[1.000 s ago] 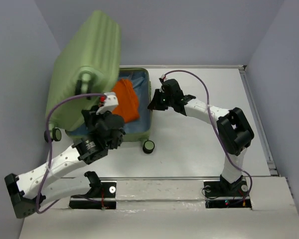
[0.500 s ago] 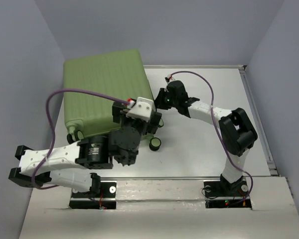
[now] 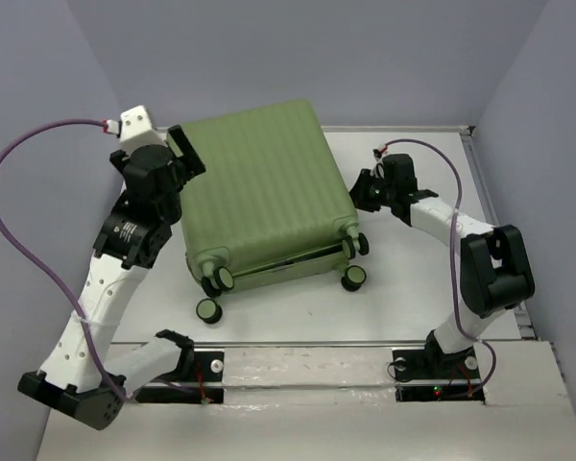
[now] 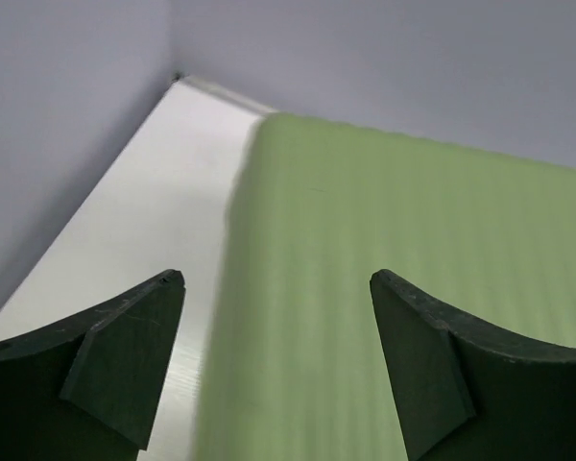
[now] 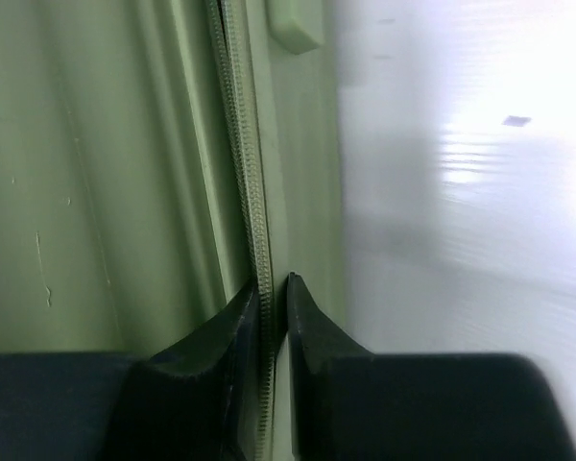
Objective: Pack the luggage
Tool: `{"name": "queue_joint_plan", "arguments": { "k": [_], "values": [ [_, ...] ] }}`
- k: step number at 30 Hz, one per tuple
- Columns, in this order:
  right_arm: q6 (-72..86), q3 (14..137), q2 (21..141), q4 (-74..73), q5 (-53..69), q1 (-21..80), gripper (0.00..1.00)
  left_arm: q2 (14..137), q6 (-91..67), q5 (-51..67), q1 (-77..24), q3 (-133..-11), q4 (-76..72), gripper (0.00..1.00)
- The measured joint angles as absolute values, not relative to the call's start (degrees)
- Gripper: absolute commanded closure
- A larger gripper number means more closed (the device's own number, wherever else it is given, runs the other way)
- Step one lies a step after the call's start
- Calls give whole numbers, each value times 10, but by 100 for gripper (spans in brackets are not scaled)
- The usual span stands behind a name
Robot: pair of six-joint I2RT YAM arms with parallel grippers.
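The luggage, an olive-green ribbed suitcase, lies closed and flat on the white table, its black-and-green wheels toward the near edge. My left gripper hangs raised over the case's far left edge. It is open, and only the green shell and table show between its fingers. My right gripper sits against the case's right side. Its jaws stand a narrow gap apart over the zipper line, holding the case's edge.
Grey walls close in on the left, back and right. A raised rail borders the table's right edge. A purple cable loops out from the left arm. A small green fitting sits on the case's side.
The lid has come down shut, and the case has shifted right and turned. My left arm swung up and toward the back, jaws now wide. The right gripper moved right and parted slightly.
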State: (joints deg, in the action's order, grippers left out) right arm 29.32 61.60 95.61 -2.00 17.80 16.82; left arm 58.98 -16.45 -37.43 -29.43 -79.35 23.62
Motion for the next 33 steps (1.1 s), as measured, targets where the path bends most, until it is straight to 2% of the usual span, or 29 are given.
{"name": "queue_joint_plan", "arguments": {
  "k": [1, 3, 6, 9, 10, 11, 12, 13, 14, 18, 21, 27, 30, 33],
  "values": [
    [287, 616, 952, -30, 176, 156, 27, 588, -181, -332, -233, -771, 229, 9],
    [263, 621, 940, -60, 156, 128, 15, 586, -209, -253, -133, -731, 221, 8],
    [252, 625, 922, -78, 146, 93, 15, 593, -250, -153, -17, -680, 195, 8],
    [248, 625, 879, -102, 114, 81, 15, 625, -296, -63, 55, -657, 156, 6],
    [247, 625, 861, -109, 105, 78, 21, 642, -307, -48, 69, -657, 146, 6],
    [246, 625, 834, -115, 92, 78, 31, 660, -316, -36, 79, -660, 134, 6],
    [244, 625, 804, -121, 80, 78, 45, 689, -325, -23, 87, -671, 125, 5],
    [244, 625, 785, -126, 71, 78, 65, 712, -330, -13, 89, -685, 125, 5],
    [242, 625, 755, -132, 66, 78, 93, 761, -335, -1, 91, -721, 117, 4],
    [247, 625, 644, -140, 103, 80, 93, 908, -346, 37, 96, -854, 93, 2],
    [240, 620, 578, -136, 163, 129, 93, 1022, -349, 82, 101, -979, 94, 2],
    [201, 557, 549, -167, 252, 392, 93, 1289, -351, 198, 116, -1304, 108, 1],
    [194, 524, 580, -194, 248, 463, 93, 1360, -382, 278, 123, -1333, 60, 1],
    [194, 493, 626, -216, 226, 488, 93, 1420, -426, 354, 125, -1341, -9, 2]
  ]
}}
